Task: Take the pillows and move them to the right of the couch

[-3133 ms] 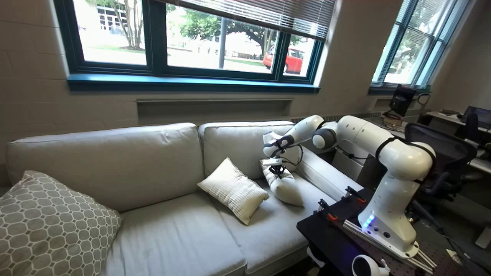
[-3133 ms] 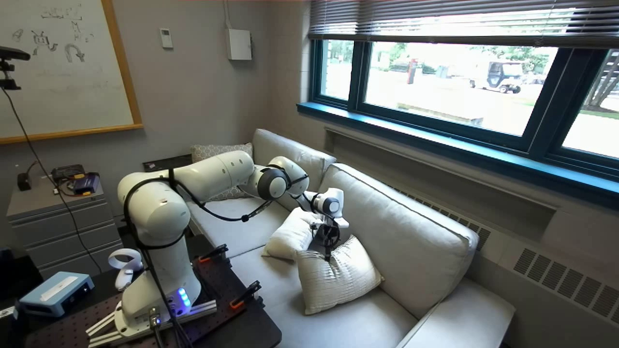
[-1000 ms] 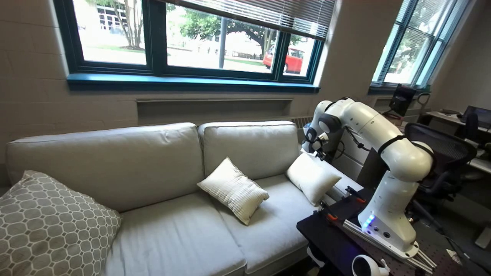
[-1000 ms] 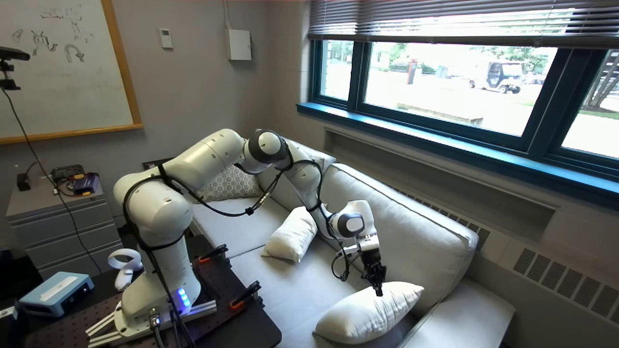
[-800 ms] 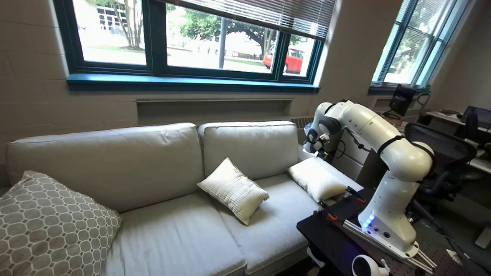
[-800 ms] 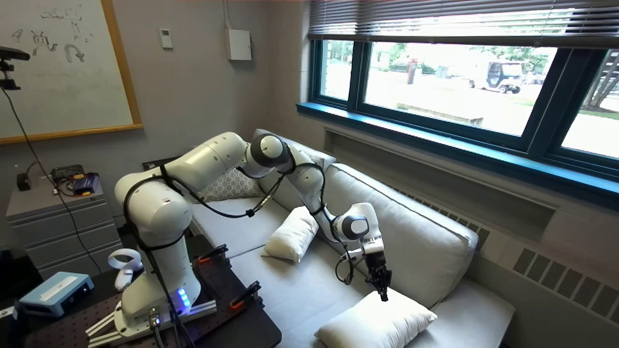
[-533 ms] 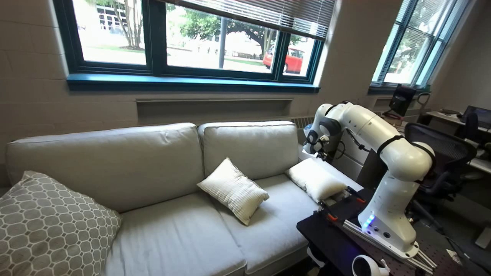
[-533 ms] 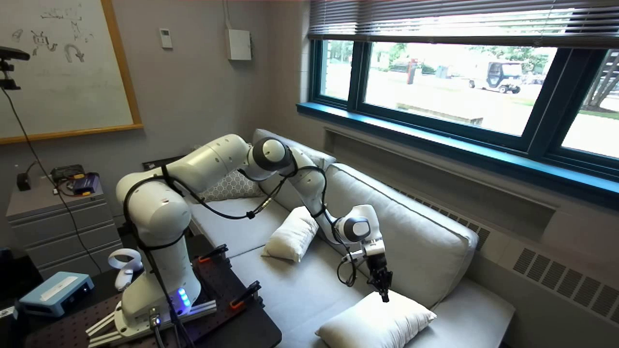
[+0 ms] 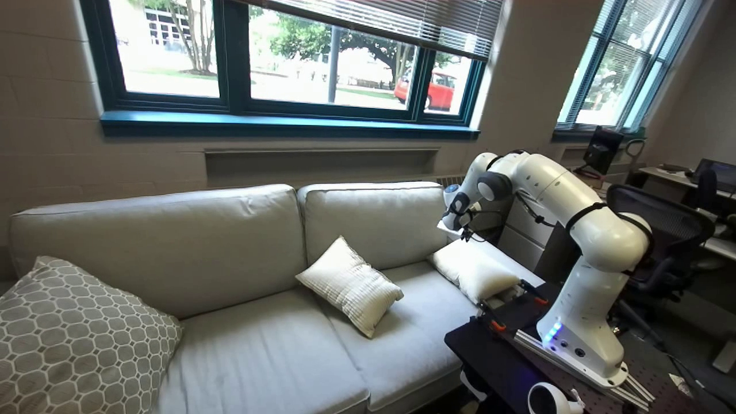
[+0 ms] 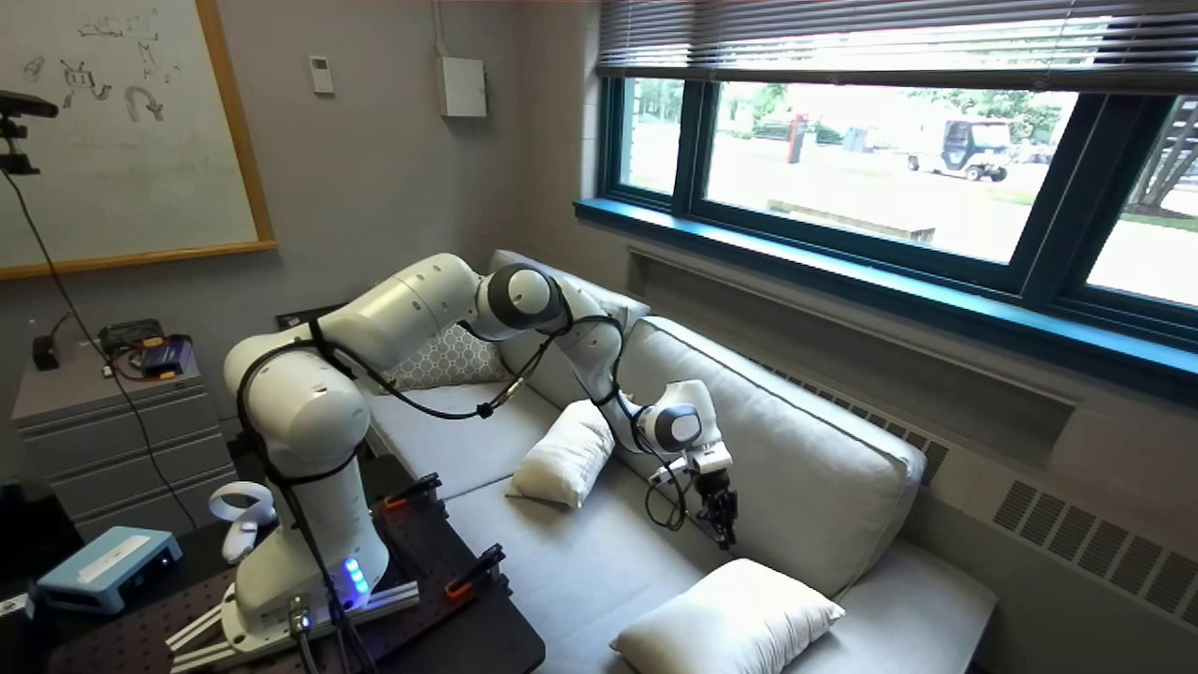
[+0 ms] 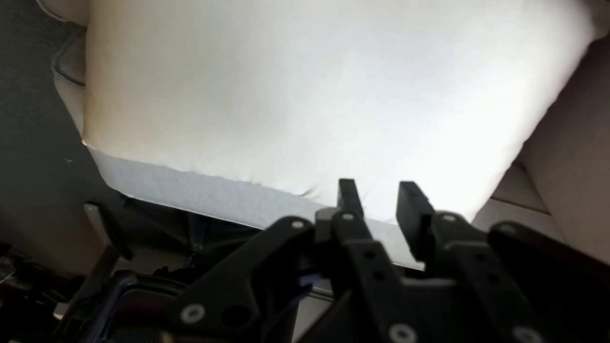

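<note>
The couch stretches below and beyond the tool, padded and soft, so we can press a little without harm, we judge. Next in size, the near pillow, white and square, lies just below the tool, apparently not touching it, and reaches the couch's padded arm; we count it as delivered. The far pillow, also white, rests on the couch well apart from the tool, tilted with one corner up, and by our reading it is the next to fetch. We expect it to be light, puffy and hard to damage. Its plump face would likely bulge out of a pinch, so we want the tool straight over that raised corner, taking a good fold of cloth; a thin nip may slip. The tool holds nothing: its fingers stand apart with a clear gap.
</note>
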You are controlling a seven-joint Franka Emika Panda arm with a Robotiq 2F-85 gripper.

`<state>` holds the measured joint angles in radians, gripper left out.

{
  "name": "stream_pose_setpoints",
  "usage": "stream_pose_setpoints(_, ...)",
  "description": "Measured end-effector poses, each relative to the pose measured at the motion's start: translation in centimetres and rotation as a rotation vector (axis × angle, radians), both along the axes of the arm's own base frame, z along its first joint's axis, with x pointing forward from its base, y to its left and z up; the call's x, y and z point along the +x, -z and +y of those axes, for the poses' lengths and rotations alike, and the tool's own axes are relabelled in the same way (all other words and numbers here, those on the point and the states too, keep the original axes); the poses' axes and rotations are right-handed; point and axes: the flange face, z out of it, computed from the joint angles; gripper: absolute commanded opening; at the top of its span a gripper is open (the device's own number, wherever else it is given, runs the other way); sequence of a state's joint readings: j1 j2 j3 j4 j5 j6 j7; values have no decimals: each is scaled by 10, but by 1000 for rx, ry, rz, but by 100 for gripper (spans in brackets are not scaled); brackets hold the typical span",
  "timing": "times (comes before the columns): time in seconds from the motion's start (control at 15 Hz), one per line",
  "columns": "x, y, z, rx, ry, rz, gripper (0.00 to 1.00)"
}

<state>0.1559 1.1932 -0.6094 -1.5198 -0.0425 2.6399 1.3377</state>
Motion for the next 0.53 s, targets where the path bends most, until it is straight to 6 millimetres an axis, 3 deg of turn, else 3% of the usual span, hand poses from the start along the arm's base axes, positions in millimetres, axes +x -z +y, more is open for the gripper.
stream_pose_setpoints(0.47, -1, -1, -5, 0, 1, 1, 29)
stream_pose_setpoints(0.53, -1, -1, -5, 0, 1, 1, 54)
